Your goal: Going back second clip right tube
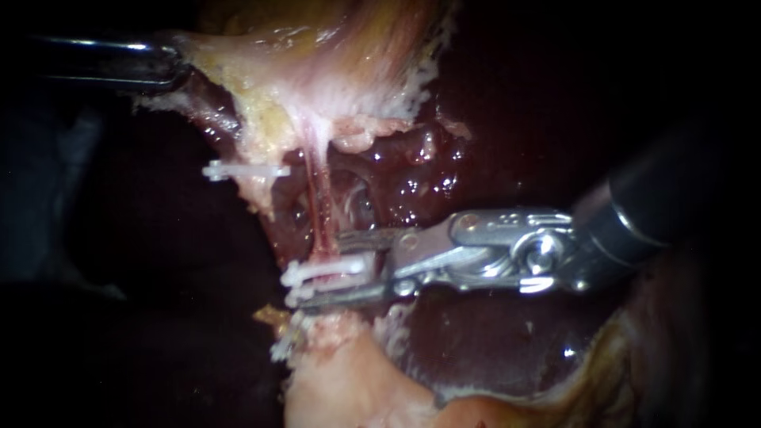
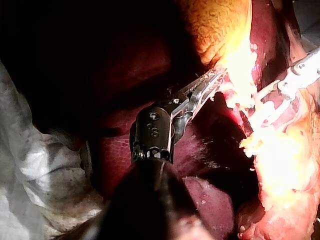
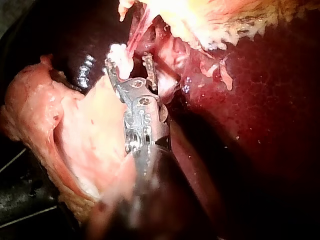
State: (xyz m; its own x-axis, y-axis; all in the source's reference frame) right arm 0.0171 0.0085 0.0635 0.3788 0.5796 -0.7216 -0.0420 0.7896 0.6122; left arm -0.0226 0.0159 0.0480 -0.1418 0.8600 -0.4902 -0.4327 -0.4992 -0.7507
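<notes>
A thin pink tube [image 1: 315, 198] runs down from the pale gallbladder [image 1: 341, 71]. A white clip [image 1: 333, 276] sits shut across its lower end. My right instrument [image 1: 321, 268] comes in from the right with its jaws open; the clip lies between them, against the lower jaw. In the right wrist view the same jaws [image 3: 129, 62] stand apart beside the clip [image 3: 120, 56]. A second white clip [image 1: 246, 170] sits higher, to the left of the tube. My left instrument [image 2: 212, 80] is shut on gallbladder tissue at the upper left.
Dark red liver [image 1: 491, 341] lies behind and below the right instrument. A lump of pale pink tissue [image 1: 341, 380] sits just under the lower clip. The left instrument's shaft [image 1: 103, 63] crosses the upper left corner.
</notes>
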